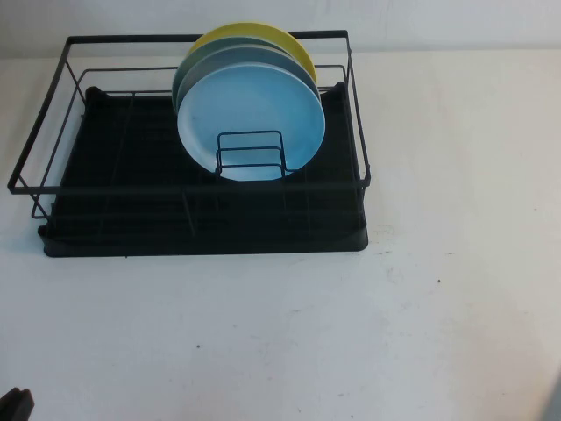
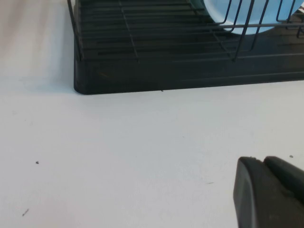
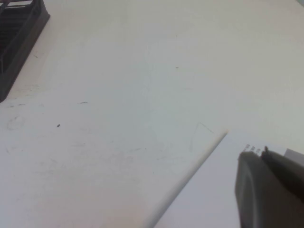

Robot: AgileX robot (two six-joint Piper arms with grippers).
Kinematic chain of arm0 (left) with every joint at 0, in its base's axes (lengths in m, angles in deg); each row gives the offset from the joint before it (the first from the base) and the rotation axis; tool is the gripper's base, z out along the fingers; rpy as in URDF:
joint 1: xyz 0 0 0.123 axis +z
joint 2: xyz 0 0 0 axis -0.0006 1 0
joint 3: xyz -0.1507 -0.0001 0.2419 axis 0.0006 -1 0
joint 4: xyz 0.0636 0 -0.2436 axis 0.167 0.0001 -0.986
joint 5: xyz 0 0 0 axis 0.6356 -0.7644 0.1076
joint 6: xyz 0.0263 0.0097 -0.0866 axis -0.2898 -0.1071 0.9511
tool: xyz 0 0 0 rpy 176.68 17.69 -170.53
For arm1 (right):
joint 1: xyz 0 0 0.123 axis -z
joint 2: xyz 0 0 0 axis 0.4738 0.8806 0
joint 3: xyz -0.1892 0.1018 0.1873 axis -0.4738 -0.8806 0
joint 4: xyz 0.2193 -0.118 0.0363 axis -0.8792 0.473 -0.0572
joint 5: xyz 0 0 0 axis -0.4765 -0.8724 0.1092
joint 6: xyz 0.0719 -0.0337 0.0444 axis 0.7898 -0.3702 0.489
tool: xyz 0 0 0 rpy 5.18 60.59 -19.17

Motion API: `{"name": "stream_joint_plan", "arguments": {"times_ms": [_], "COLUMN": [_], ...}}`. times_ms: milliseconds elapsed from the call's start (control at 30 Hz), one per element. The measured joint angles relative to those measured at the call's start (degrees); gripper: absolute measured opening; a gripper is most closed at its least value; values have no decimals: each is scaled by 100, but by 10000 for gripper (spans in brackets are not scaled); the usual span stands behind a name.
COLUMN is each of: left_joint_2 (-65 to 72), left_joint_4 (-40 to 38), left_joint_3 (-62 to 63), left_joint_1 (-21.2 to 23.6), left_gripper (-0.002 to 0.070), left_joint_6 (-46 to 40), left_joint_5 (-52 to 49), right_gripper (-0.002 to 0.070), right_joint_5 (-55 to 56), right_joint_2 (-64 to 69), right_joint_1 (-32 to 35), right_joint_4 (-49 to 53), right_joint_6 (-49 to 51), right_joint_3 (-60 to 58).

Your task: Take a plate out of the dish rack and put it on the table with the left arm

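The light sky-blue plate (image 1: 254, 105) stands upright at the front of a stack in the black wire dish rack (image 1: 114, 189), behind a small upright wire holder (image 1: 250, 151). Its lower edge also shows in the left wrist view (image 2: 247, 14), behind the rack's wires (image 2: 190, 78). My left gripper (image 2: 262, 162) is shut and empty, low over the off-white table (image 1: 351, 333) in front of the rack. Only its tip (image 1: 15, 405) shows at the high view's bottom left corner. My right gripper (image 3: 262, 153) is shut and empty over the table, right of the rack.
A grey-teal plate (image 1: 197, 66) and a yellow plate (image 1: 263, 35) stand behind the blue one. The rack's left half holds nothing. The rack's corner (image 3: 19, 28) shows in the right wrist view, and a white sheet or ledge (image 3: 204, 199) lies under the right gripper.
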State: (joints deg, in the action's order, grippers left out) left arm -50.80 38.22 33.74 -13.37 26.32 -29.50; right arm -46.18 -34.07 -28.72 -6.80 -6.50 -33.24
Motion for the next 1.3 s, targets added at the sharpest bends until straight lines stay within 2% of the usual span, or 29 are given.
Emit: {"name": "stream_joint_plan", "arguments": {"times_ms": [633, 700, 833, 933, 1300], "left_joint_2": [0, 0, 0, 0, 0], "left_joint_4": [0, -165, -1250, -1718, -1769], "left_joint_3": [0, -13, -16, -16, -16], "left_joint_1": [0, 0, 0, 0, 0], "left_gripper": [-4, -4, -4, -4, -4], "left_joint_6": [369, 650, 1769, 2187, 1745], "left_joint_5": [90, 329, 1459, 2298, 3076], "right_gripper": [-20, -20, -20, -20, -20], "right_joint_5": [0, 0, 0, 0, 0], "right_joint_2": [0, 0, 0, 0, 0], "right_joint_1": [0, 0, 0, 0, 0], "right_joint_4": [0, 0, 0, 0, 0], "right_joint_6": [0, 0, 0, 0, 0], "right_joint_3": [0, 0, 0, 0, 0]}}
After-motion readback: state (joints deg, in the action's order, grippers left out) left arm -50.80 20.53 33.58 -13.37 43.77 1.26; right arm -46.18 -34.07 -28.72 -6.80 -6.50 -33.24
